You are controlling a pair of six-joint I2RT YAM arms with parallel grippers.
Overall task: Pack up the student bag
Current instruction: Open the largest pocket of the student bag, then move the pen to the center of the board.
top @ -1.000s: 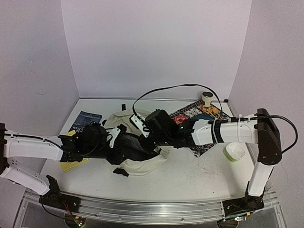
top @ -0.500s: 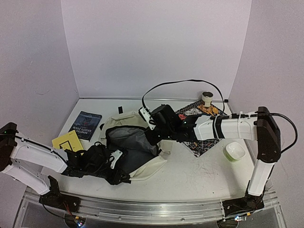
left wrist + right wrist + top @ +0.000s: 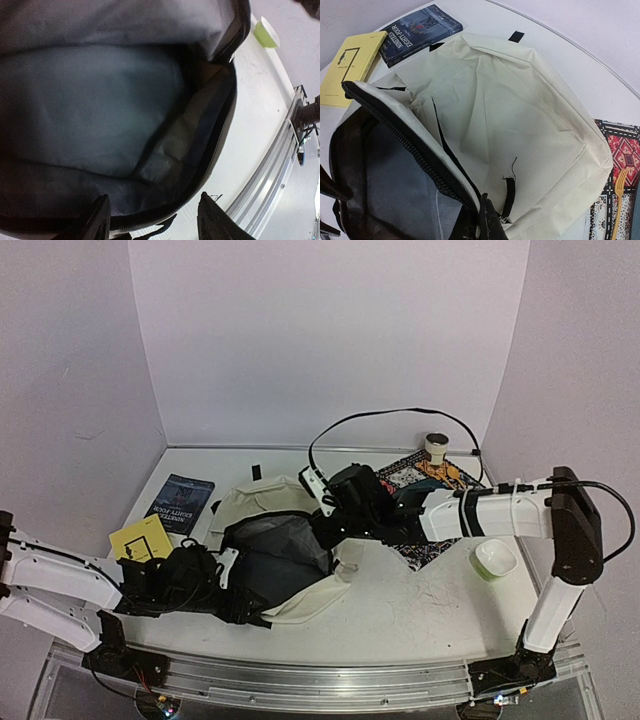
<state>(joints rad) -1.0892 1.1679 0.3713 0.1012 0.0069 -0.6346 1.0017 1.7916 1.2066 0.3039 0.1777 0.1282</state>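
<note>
Across the middle of the surface: the student bag [image 3: 262,502] lies slumped, its mouth gaping toward the near-left, grey lining on show; no item can be made out inside.
Right hand [image 3: 332,530]: clamped tight on the bag's black zipper rim at the far-right side of the opening, lifting that edge. I judge this is to prop the mouth open.
Left hand [image 3: 230,575]: at the near-left lip of the opening, fingers [image 3: 97,222] standing apart with the lower rim lying between them and not pinched. Whether a pad touches the fabric I cannot tell.
Why two hands: soft fabric sags shut unless held, so one hand lifting and one at the opposite lip would spread the mouth.
Things waiting: a dark blue book [image 3: 180,502] and a yellow booklet [image 3: 140,538] lie just left of the bag, apart from it. These are likely the first to go in.
Elsewhere: patterned mat [image 3: 432,480] behind the right arm; green bowl [image 3: 495,558] near that arm's upright link.
Progress: early, with the bag open and nothing seen packed.
Risk: if the rim slips from the right hand, the mouth would likely collapse.
</note>
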